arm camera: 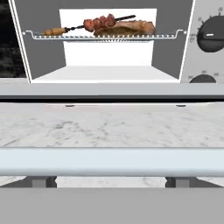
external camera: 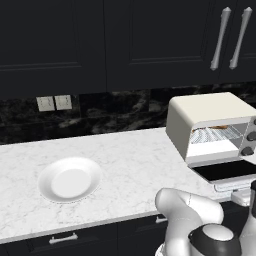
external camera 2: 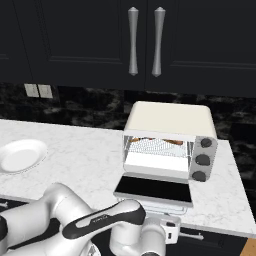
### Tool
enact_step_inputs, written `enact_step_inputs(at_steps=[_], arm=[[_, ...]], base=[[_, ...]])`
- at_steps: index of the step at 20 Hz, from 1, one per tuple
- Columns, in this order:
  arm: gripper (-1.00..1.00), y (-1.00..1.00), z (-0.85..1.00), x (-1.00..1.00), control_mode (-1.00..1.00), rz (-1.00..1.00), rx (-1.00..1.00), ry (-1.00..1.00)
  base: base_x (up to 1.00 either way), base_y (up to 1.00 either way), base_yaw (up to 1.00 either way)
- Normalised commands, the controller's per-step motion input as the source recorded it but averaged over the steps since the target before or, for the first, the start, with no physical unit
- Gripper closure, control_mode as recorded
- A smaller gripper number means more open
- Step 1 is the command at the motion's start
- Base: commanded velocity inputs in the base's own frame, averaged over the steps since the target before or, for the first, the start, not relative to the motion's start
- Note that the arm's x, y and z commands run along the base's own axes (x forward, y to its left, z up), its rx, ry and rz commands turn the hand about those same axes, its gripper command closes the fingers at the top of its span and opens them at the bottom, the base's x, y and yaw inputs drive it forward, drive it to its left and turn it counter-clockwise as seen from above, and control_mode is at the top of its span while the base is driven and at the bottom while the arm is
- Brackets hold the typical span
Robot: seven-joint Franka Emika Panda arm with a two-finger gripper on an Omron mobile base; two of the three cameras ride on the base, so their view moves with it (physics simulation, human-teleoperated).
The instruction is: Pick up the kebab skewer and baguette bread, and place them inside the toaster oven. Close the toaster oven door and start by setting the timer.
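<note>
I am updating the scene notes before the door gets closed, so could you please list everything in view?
toaster oven: one, cream, on the counter towards its right end, door down.
oven door: one, dark glass in a pale frame, lying open and flat, with a white bar handle.
rack: one, wire, inside the oven.
skewer: one, dark stick with red-brown chunks, on the rack.
bread: one, golden-brown, on the rack behind the skewer.
knobs: three, grey, down the oven's right side.
plate: one, white, on the counter left of the oven.
counter: one, white marble.
wall sockets: two, pale, on the dark backsplash.
cabinet handles: two, silver, on the upper cabinets.
robot arm: one, white, in front of the counter; jaws open, at the door handle.
</note>
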Motion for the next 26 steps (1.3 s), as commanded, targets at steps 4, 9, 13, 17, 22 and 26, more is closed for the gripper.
enact_step_inputs(at_steps=[4,9,13,17,22,26], arm=[[-1.0,0.0,0.06,0.22,-1.0,0.0,0.0,-0.02],[-1.0,0.0,0.13,0.24,-1.0,0.0,0.0,-0.04],[-1.0,0.0,0.29,0.31,-1.0,0.0,0.0,-0.06],[-1.0,0.0,0.38,0.29,-1.0,0.0,0.0,-0.07],[-1.0,0.0,0.35,0.3,-1.0,0.0,0.0,-0.06],[-1.0,0.0,0.37,0.37,-1.0,0.0,0.0,-0.07]], base=[[0.0,0.0,0.0],[0.0,0.0,0.0],[0.0,0.0,0.0],[0.0,0.0,0.0],[0.0,0.0,0.0],[0.0,0.0,0.0]])
